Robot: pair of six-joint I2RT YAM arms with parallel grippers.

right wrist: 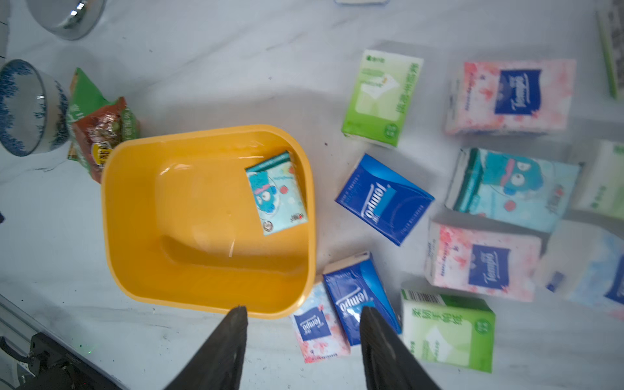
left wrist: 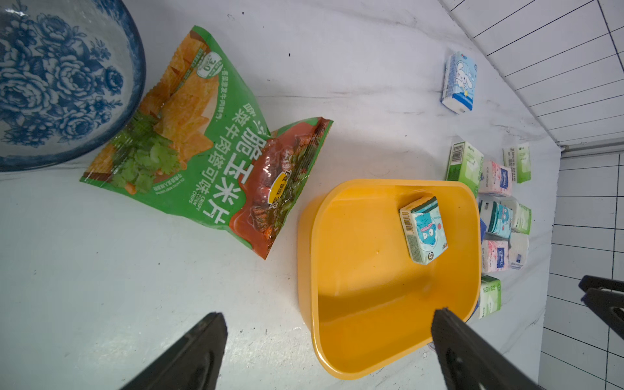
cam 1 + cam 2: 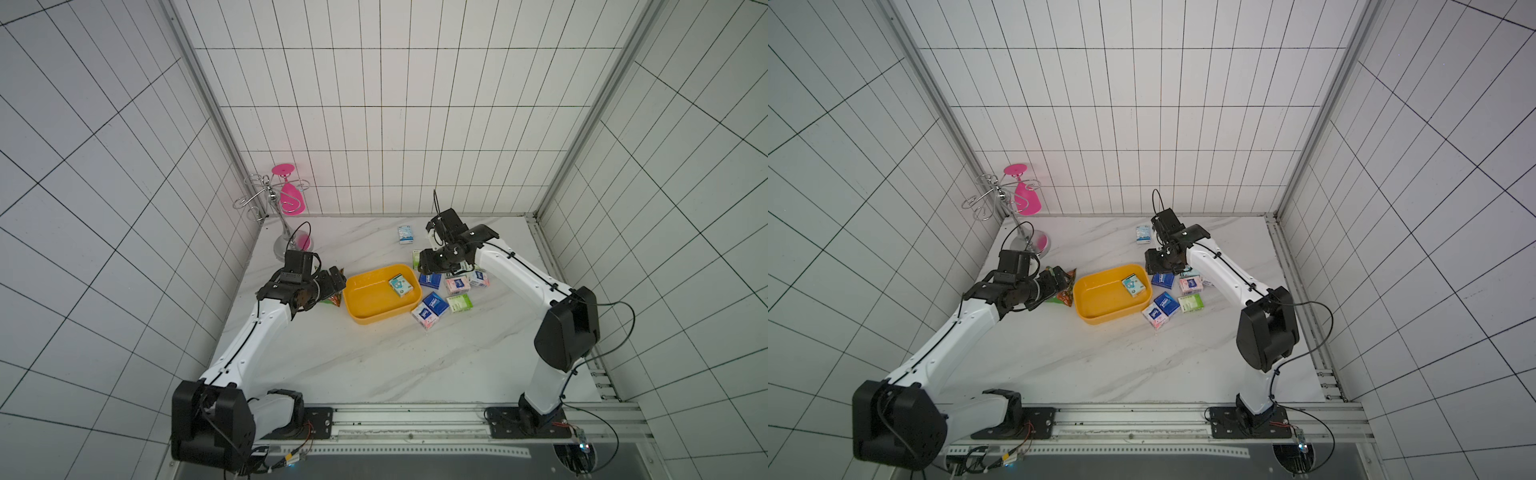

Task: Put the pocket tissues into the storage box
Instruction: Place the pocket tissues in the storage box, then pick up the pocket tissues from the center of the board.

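Right gripper point(image 1: 304, 309), spread and empty, faces the glossy round-cornered yellow storage box point(image 1: 209, 280) cradling one soft teal packet point(image 1: 277, 192); left gripper point(image 2: 329, 313) gapes wide.

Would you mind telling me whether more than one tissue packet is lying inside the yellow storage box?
No, the right wrist view shows just one teal packet lying in the storage box.

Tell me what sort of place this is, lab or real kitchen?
Likely a robot data-collection cell, not a home. Grid-lined white walls sit in an aluminium frame, the left arm and right arm are mounted on a rail at the edge of the tabletop, and pocket tissues lie beside a yellow storage box.
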